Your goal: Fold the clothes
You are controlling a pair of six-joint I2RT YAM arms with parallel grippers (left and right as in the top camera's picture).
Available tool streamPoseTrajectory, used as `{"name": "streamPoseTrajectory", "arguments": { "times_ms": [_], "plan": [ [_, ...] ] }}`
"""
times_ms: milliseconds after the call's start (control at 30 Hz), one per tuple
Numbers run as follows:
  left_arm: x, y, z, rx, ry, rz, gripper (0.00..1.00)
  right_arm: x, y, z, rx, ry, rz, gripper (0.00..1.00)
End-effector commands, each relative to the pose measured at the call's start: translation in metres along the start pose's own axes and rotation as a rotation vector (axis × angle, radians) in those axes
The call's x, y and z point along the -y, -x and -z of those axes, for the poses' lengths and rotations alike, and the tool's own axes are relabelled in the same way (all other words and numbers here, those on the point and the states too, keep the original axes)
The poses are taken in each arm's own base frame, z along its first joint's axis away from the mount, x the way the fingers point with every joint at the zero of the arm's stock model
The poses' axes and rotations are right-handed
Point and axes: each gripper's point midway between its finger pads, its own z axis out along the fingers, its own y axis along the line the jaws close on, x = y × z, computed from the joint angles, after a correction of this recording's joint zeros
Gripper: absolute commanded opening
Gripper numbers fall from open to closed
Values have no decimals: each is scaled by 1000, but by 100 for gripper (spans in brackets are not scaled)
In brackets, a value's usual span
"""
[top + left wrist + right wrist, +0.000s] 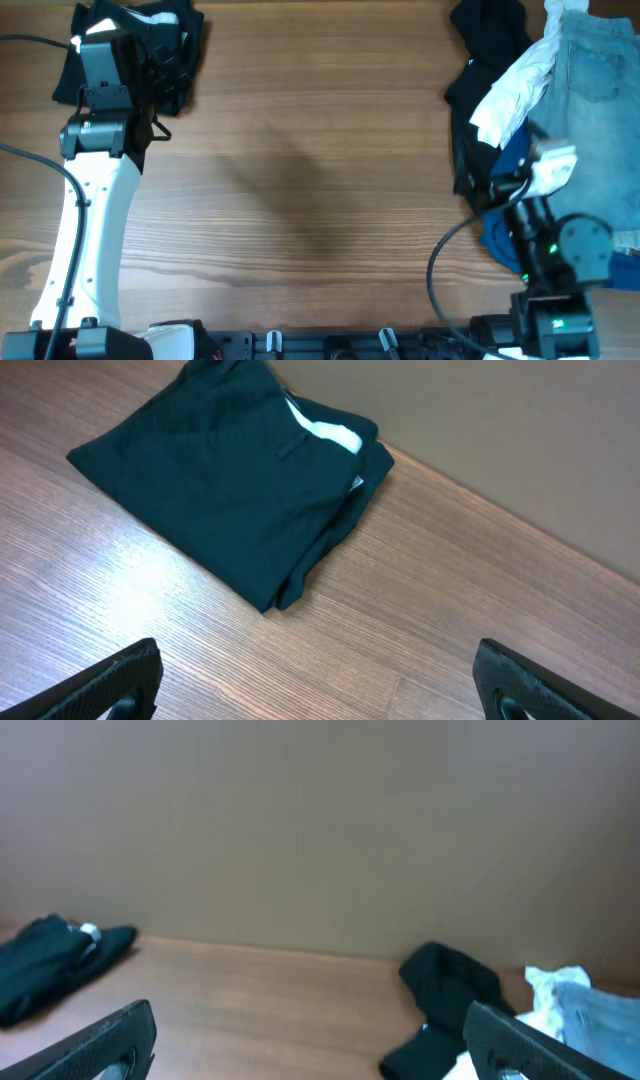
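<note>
On the table one black garment lay folded, a heap well right of it unfolded; left gripper and right gripper gaped empty.

The left arm stretches far forward, the left hand spread wide and empty, while the right arm sits bunched near its base, the right hand equally wide.

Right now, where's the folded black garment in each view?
Overhead: folded black garment in the top-left corner.
Left wrist: upper left, filling much of that side.
Right wrist: far left edge, low.
Shared landmark: its white label, visible in all three.
</note>
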Motion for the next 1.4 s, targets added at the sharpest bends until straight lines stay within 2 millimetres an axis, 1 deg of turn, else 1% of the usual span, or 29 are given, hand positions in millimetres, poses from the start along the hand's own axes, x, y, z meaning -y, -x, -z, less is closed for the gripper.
{"name": "streamPoseTrajectory", "arguments": {
  "times_ms": [0, 67, 133, 267, 467, 533, 600, 1367],
  "plan": [
    [2, 2, 2, 4, -11, -15, 100, -3, -35, 13, 21, 10, 6, 100],
    [2, 2, 2, 4, -11, -15, 100, -8, -53, 19, 21, 31, 6, 100],
    [2, 2, 2, 4, -11, -15, 100, -9, -65, 23, 27, 33, 7, 100],
    [2, 2, 2, 4, -11, -15, 100, -9, -82, 28, 42, 34, 9, 100],
    [2, 2, 2, 4, -11, -15, 100, -10, -101, 31, 51, 37, 11, 100],
    [2, 2, 2, 4, -11, -14, 100, -10, -111, 31, 47, 37, 10, 100],
    [2, 2, 2, 4, -11, -15, 100, -10, -124, 31, 8, 36, 2, 100],
    [2, 2, 2, 4, -11, -15, 100, -9, -123, 31, 11, 32, 5, 100]
  ]
}}
